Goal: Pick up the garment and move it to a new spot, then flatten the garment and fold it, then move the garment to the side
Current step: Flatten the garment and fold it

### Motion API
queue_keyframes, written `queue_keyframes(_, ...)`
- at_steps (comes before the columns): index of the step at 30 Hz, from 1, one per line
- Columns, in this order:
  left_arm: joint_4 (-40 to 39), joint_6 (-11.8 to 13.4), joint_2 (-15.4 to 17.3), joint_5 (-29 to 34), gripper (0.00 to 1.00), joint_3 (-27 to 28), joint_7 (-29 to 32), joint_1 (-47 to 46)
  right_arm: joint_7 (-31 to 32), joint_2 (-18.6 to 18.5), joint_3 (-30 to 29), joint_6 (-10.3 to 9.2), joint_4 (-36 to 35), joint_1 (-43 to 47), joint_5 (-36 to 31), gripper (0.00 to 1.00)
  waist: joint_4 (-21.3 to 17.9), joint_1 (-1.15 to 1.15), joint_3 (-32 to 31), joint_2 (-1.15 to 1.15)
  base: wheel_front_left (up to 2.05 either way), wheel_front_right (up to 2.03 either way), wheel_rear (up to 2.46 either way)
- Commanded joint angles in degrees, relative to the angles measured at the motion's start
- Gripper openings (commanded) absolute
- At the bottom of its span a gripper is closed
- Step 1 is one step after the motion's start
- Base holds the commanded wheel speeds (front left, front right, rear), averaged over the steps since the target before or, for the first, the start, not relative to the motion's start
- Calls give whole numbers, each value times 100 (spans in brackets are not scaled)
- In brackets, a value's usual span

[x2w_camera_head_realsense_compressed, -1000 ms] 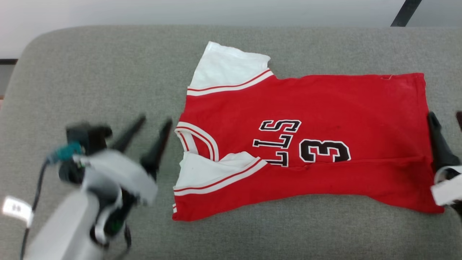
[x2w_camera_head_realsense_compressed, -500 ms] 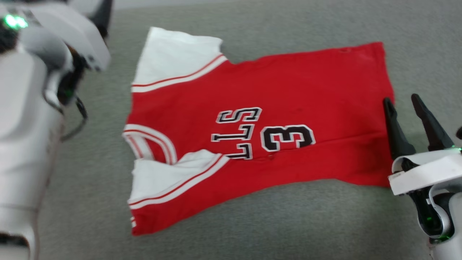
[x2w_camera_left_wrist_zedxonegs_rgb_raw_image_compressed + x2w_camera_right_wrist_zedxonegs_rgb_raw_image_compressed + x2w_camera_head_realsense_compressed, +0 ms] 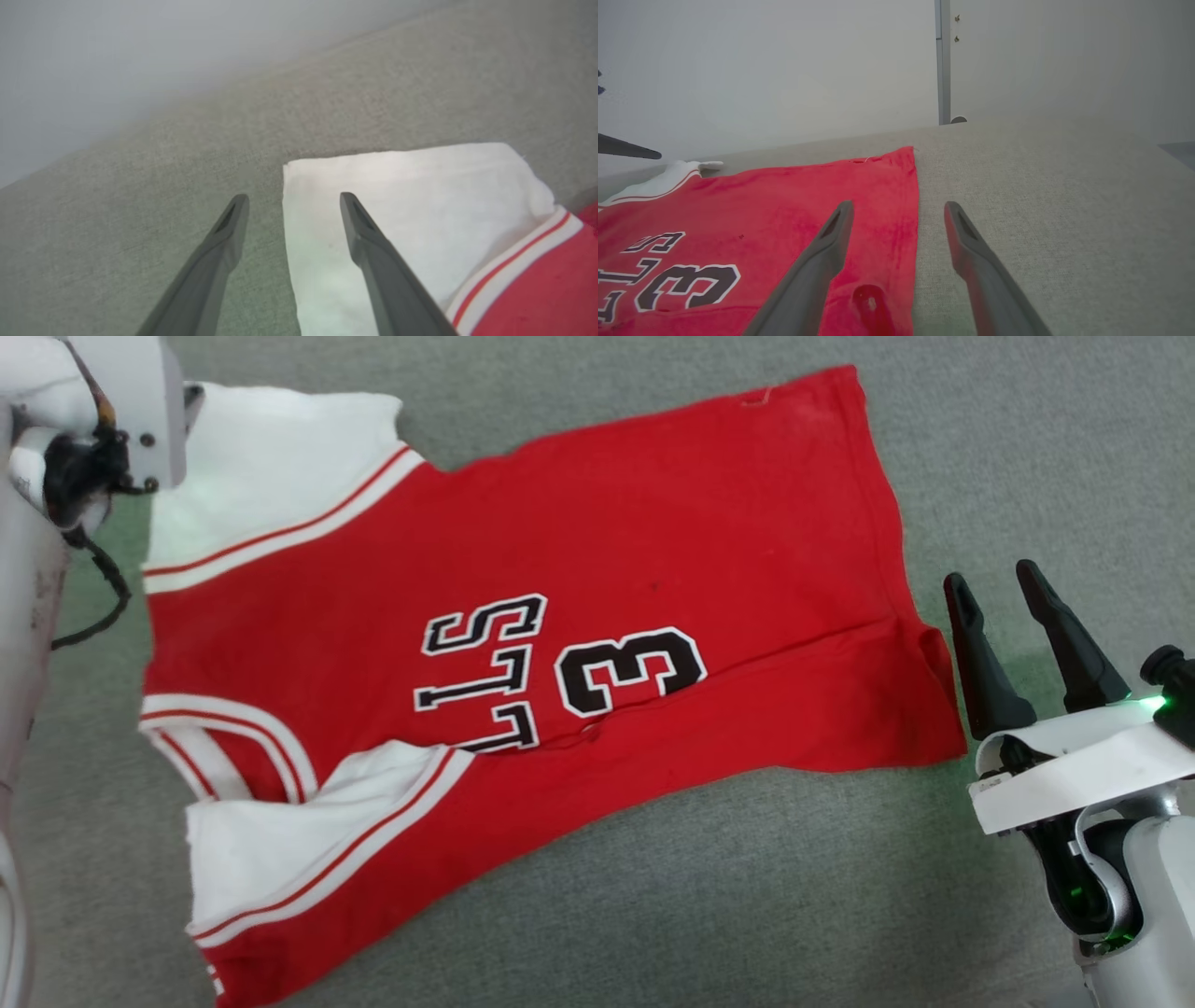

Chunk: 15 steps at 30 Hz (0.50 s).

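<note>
Across the pad [image 3: 747, 896] the jersey [image 3: 560, 569] lies flat — we hold the left gripper [image 3: 290, 200] over its far sleeve [image 3: 411, 200] and the right gripper [image 3: 991, 574] by its hem [image 3: 898, 579], both wide open and empty, seemingly to pinch a fold.

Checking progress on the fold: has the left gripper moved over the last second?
Yes. Against the jersey, the left gripper went from beside the collar to over the far white sleeve.

- One garment [image 3: 523, 569], a red jersey.
- Two white sleeves [image 3: 271, 457] on it.
- Two hands: one left hand [image 3: 289, 200], one right hand [image 3: 990, 574].
- Two dark fingers [image 3: 980, 658] per hand.
- One grey desk [image 3: 747, 896].
</note>
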Motion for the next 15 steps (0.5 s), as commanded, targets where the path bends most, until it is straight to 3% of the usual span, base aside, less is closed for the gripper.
queue_keyframes(1,-35,-20,53,-156,100,-151,343,-74,-19,-27,55,-7,-24,-48,23,100,-172,0,203,0,0,0,0)
queue_keyframes(6,18,-19,83,-525,100,-321,1117,-66,60,-110,126,-7,-113,-110,24,100,-159,0,330,0,0,0,0)
queue_keyframes(13,-77,-20,68,-727,100,-502,1038,-29,192,-203,135,-7,-322,-234,47,100,-93,0,462,0,0,0,0)
queue_keyframes(14,-112,-20,49,-776,73,-549,1047,-16,235,-221,144,-7,-356,-273,73,100,-79,0,476,0,0,0,0)
queue_keyframes(15,-212,-20,22,-819,38,-623,1061,13,284,-243,162,-7,-395,-318,100,100,-65,0,488,0,0,0,0)
